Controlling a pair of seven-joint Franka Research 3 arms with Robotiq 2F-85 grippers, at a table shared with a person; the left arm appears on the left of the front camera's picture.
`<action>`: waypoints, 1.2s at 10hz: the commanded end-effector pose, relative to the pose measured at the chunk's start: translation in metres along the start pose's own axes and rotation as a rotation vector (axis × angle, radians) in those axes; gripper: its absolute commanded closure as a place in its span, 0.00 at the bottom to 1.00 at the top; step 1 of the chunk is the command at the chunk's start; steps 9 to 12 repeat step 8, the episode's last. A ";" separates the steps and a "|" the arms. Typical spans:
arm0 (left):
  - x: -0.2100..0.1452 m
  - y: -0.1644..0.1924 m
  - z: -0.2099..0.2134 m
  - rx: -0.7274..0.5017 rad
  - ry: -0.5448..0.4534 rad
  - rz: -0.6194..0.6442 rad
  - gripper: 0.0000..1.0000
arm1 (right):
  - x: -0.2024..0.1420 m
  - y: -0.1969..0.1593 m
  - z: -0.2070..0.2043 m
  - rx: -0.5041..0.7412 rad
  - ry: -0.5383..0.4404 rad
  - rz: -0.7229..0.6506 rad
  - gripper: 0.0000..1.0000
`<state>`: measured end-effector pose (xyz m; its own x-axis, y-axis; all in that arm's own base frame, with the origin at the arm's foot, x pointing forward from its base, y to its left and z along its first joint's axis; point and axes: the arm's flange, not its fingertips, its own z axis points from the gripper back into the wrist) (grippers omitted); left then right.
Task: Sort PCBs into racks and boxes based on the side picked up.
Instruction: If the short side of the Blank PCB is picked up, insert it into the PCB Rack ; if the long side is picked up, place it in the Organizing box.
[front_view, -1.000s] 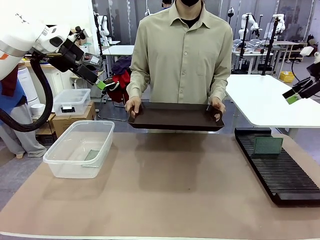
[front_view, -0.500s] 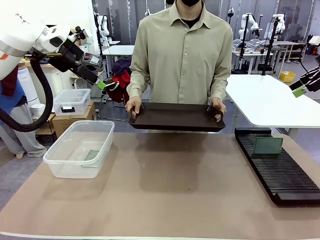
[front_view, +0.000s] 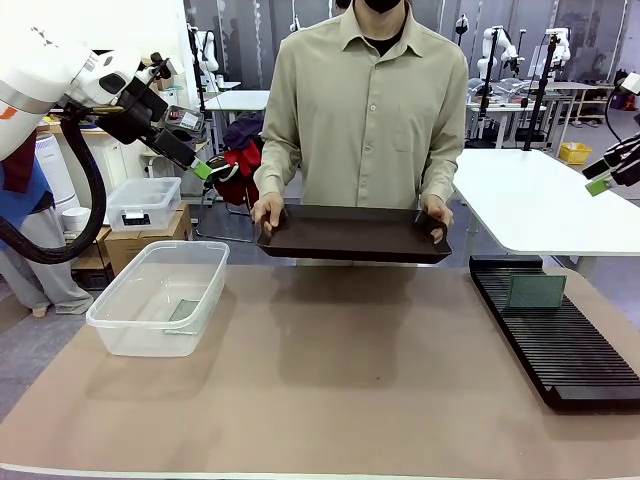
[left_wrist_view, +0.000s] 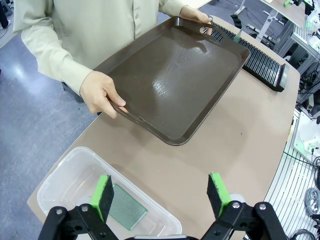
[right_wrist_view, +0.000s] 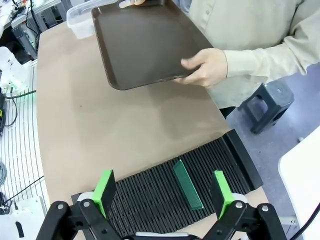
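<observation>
PCBs sorted: one (left_wrist_view: 127, 214) flat in our left tub (front_view: 120, 310), one (front_view: 536, 291) upright in the right rack (front_view: 570, 350); both arms' fingers (left_wrist_view: 102, 197) (right_wrist_view: 105, 190) apart, empty, person holds tray (front_view: 350, 235)

Left arm enters from the frame's upper left, left gripper (front_view: 205, 168) raised, jaws spread wide, nothing between them. Right gripper (front_view: 598, 185) sits at the right edge, upper part of frame, likewise spread and empty. Person's two hands (front_view: 266, 212) (front_view: 436, 213) are at mid-frame, fingers curled in a grip.

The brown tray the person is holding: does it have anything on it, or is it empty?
Empty. The left wrist view shows the tray's whole inner surface bare and glossy, with only the person's hands gripping its ends.
</observation>
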<state>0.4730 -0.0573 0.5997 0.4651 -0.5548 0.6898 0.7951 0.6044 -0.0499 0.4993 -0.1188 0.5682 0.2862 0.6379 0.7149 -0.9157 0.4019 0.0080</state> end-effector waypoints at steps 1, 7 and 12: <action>0.000 0.001 0.000 0.002 0.000 -0.001 0.00 | 0.003 0.000 0.000 0.024 0.001 -0.009 0.00; 0.000 0.001 0.000 0.002 0.000 -0.001 0.00 | 0.003 0.000 0.000 0.024 0.001 -0.009 0.00; 0.000 0.001 0.000 0.002 0.000 -0.001 0.00 | 0.003 0.000 0.000 0.024 0.001 -0.009 0.00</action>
